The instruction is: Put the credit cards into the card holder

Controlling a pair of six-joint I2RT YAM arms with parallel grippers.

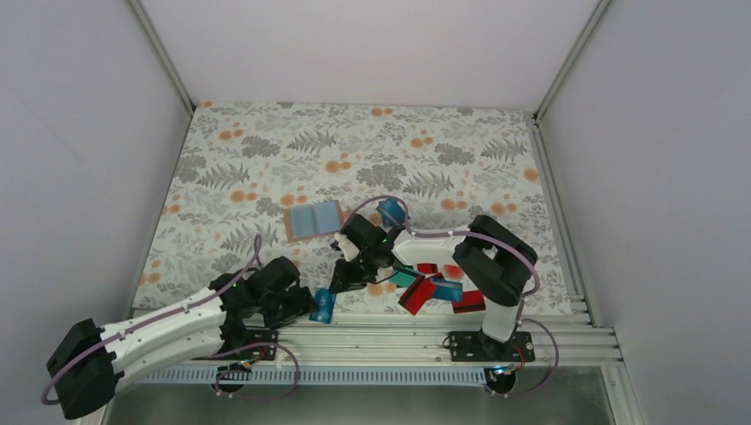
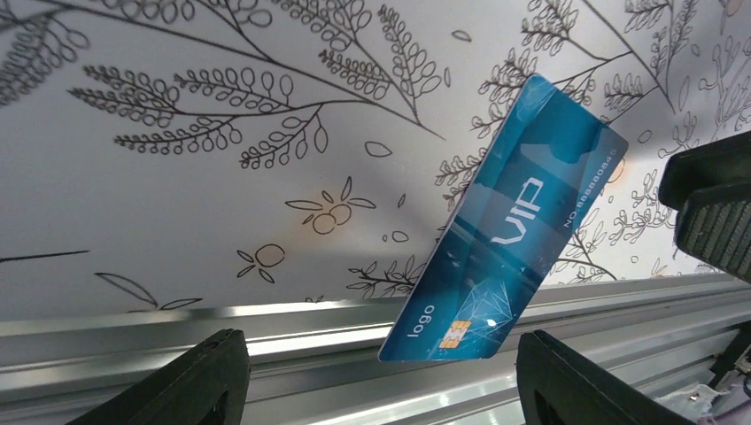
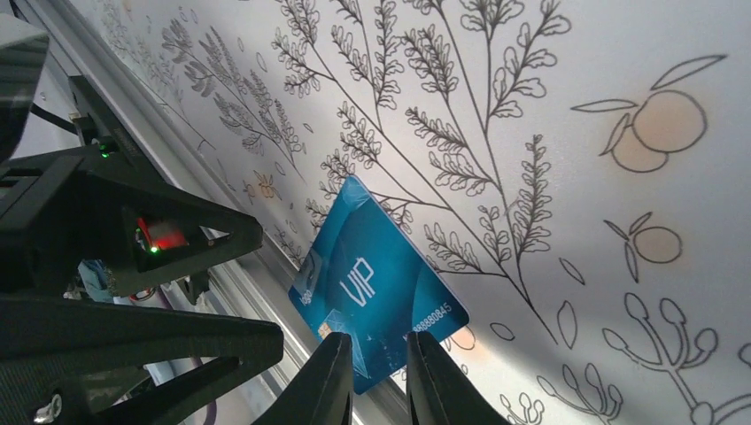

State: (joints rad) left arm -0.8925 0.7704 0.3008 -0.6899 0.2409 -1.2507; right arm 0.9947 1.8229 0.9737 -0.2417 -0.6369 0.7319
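Observation:
A blue VIP credit card (image 1: 323, 304) (image 2: 522, 221) (image 3: 372, 266) sits tilted at the table's front edge, with its chip end over the metal rail. My left gripper (image 1: 305, 305) (image 2: 383, 345) is open; its fingers stand wide on either side of the card without touching it. My right gripper (image 1: 341, 283) (image 3: 379, 341) has its jaws nearly together just right of the card, and I see no grip on it. The tan card holder (image 1: 290, 227) lies mid-table with blue cards (image 1: 314, 219) on it. More red and teal cards (image 1: 434, 288) are piled under the right arm.
The aluminium rail (image 2: 266, 345) runs along the table's near edge, right under the left gripper. Another blue card (image 1: 390, 212) lies behind the right arm's wrist. The two grippers are close together. White walls enclose the floral table (image 1: 266, 150).

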